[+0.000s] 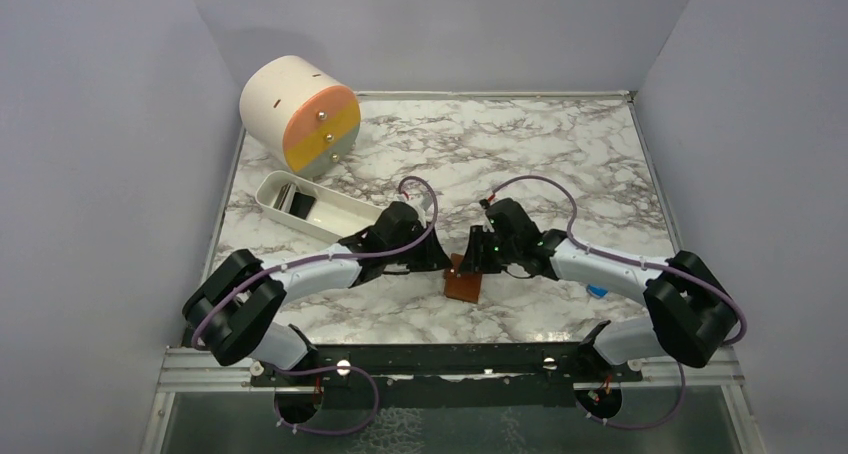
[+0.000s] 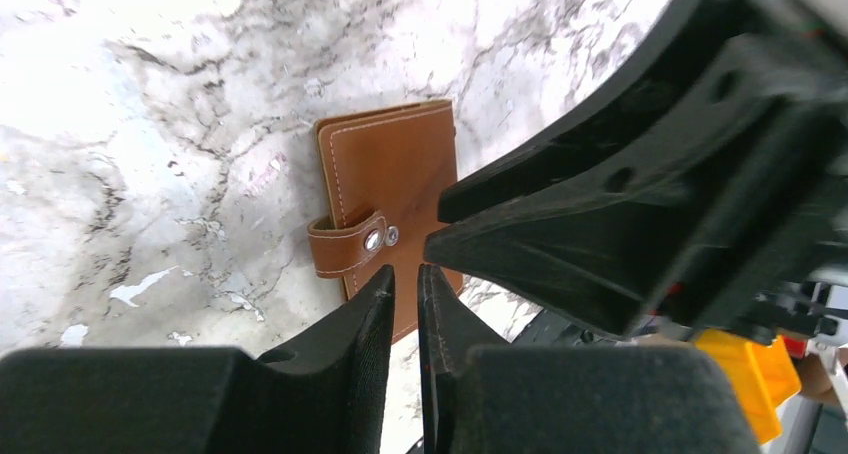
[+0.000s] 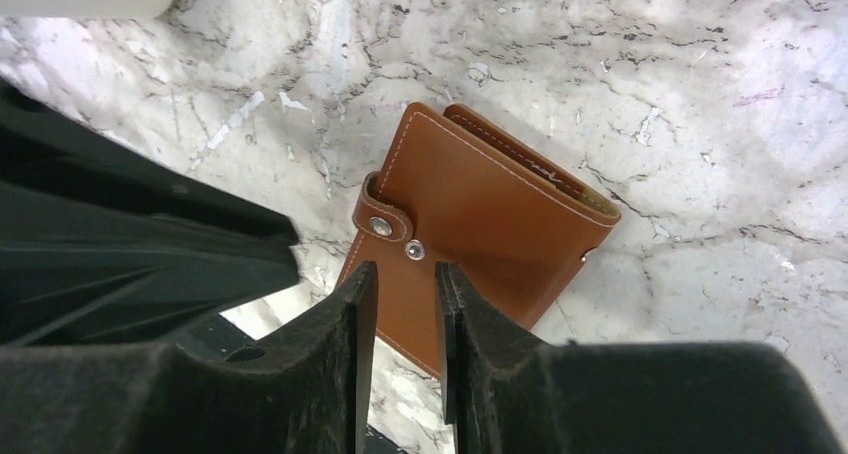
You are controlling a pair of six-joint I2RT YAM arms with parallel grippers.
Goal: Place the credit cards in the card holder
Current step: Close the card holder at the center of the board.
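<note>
Top external view: both arms reach inward and meet at the frame's centre, over a marble table (image 1: 560, 154).
Card holder: brown card holder (image 1: 462, 286) lies flat at lower centre, folded shut, outer face up.
Card holder, left wrist view: card holder (image 2: 390, 189) sits at centre, its strap tab on the left edge.
Card holder, right wrist view: card holder (image 3: 480, 234) lies tilted; the tab's stud sits just beside a second stud on the cover. Not fastened.
Left gripper: left gripper (image 2: 405, 274) has its fingers a thin slit apart, nothing between them, tips over the holder's lower edge by the tab. Contact cannot be told.
Right gripper: right gripper (image 3: 400, 269) shows a narrow gap, a little wider, nothing held, tips just below the studs.
Tray: white tray (image 1: 275, 189) at left centre holds dark cards (image 1: 302, 207), well apart from the holder.
Drum: white drum (image 1: 285, 99) with an orange, yellow and green face, upper left.
Blue block: blue block (image 1: 597, 291) peeks out under the right arm.
</note>
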